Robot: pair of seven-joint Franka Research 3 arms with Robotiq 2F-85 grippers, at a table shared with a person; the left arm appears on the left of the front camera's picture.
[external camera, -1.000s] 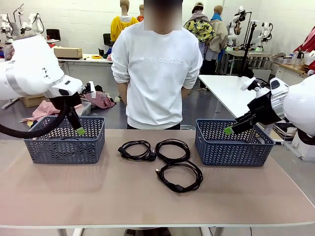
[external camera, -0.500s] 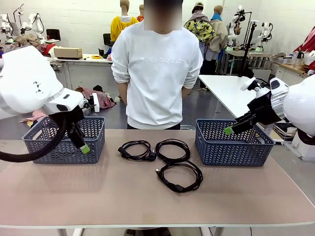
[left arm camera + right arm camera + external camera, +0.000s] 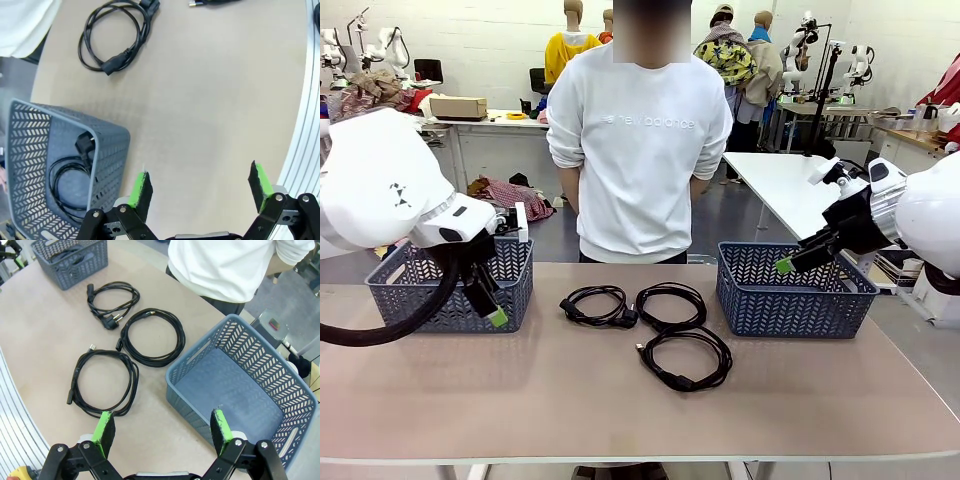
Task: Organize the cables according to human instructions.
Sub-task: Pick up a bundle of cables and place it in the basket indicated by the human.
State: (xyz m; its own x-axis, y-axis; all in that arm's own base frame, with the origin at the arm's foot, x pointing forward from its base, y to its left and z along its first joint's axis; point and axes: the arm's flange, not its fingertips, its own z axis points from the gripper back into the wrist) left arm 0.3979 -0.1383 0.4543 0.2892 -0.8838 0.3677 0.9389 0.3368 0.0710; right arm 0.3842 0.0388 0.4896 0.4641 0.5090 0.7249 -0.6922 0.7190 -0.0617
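Note:
Three coiled black cables lie mid-table: a left one (image 3: 590, 305), a middle one (image 3: 670, 322) and a nearer one (image 3: 686, 380). A fourth cable (image 3: 70, 176) lies inside the left grey basket (image 3: 430, 308). My left gripper (image 3: 492, 308) hangs open by that basket's front right corner, over bare table, holding nothing. In its wrist view the left gripper (image 3: 200, 184) has its fingers wide apart, with the left cable (image 3: 110, 66) farther off. My right gripper (image 3: 788, 264) hovers open over the right basket (image 3: 800, 305). In its wrist view the right gripper (image 3: 162, 432) is empty.
A person in a white sweatshirt (image 3: 638, 140) stands at the far edge between the baskets, hands behind the back. The right basket (image 3: 280, 372) holds nothing. The right wrist view shows the three cables (image 3: 150, 361) beside it and the left basket (image 3: 70, 262) farther off.
My left arm has swung down and toward the table's middle, from above the left basket to its front right corner. The right arm and the cables have not moved.

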